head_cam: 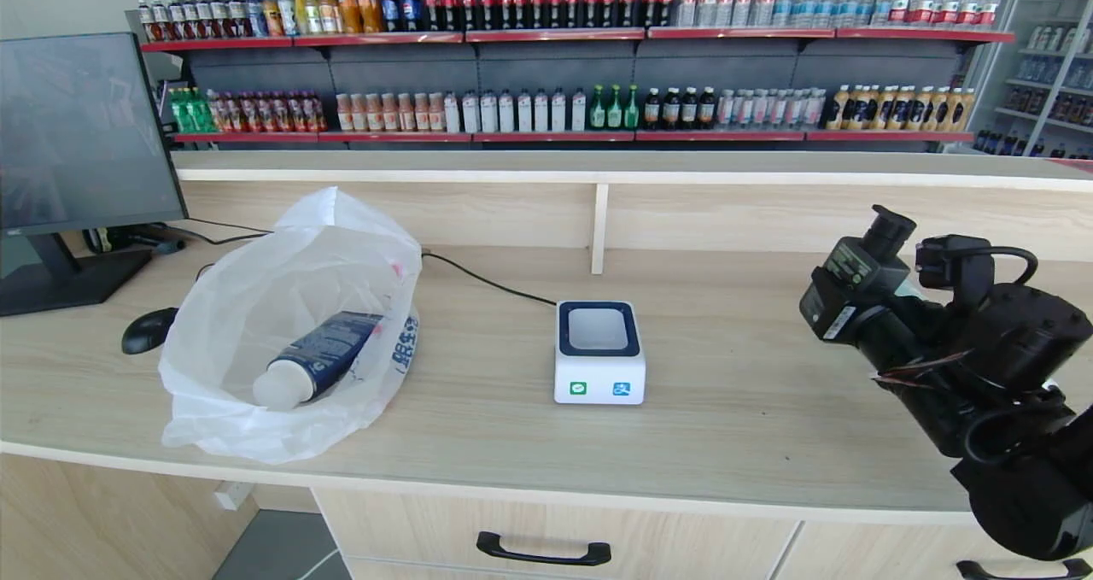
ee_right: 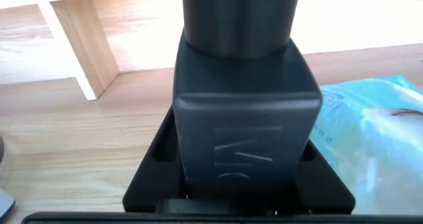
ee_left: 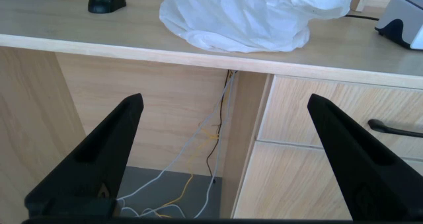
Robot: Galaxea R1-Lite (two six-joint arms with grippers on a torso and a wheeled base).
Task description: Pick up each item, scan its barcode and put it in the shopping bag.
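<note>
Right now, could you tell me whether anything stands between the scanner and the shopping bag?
Nothing visible does. The counter between the scanner and the shopping bag is bare; the scanner's cable runs behind that stretch, toward the bag's far side.

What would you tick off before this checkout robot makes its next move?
1. Shopping bag mouth open and facing up: ok.
2. Scanner window uncovered: ok.
3. Blue tube lying inside the bag: ok.
4. Next item, the pale blue packet, lying on the counter: ok.
5. Left claw open and holding nothing, in front of the counter's edge: ok.
6. Which side of the packet carries its barcode: cannot tell.
</note>
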